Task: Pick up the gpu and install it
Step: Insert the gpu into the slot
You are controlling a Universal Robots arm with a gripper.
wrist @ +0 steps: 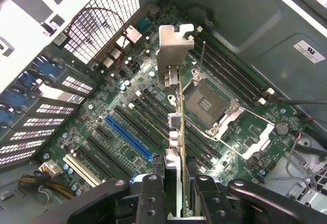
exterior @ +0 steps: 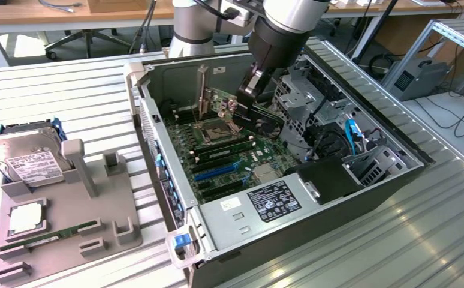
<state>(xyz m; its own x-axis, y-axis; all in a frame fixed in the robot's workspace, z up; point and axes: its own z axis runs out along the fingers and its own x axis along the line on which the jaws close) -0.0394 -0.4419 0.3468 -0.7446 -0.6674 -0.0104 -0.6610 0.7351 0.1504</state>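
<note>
The gpu hangs on edge inside the open computer case, above the motherboard near the CPU socket. Its silver bracket points toward the case's rear wall. My gripper is shut on the card's middle. In the wrist view the gpu appears edge-on, bracket farthest away, pinched between my gripper and its black fingers. Under the card lie the black slots beside the CPU socket. The blue slot is off to one side.
A metal drive cage and cables stand close to my arm inside the case. The power supply fills the case's near end. On the exterior view's left, a grey holder carries a hard drive, a processor and a green memory stick.
</note>
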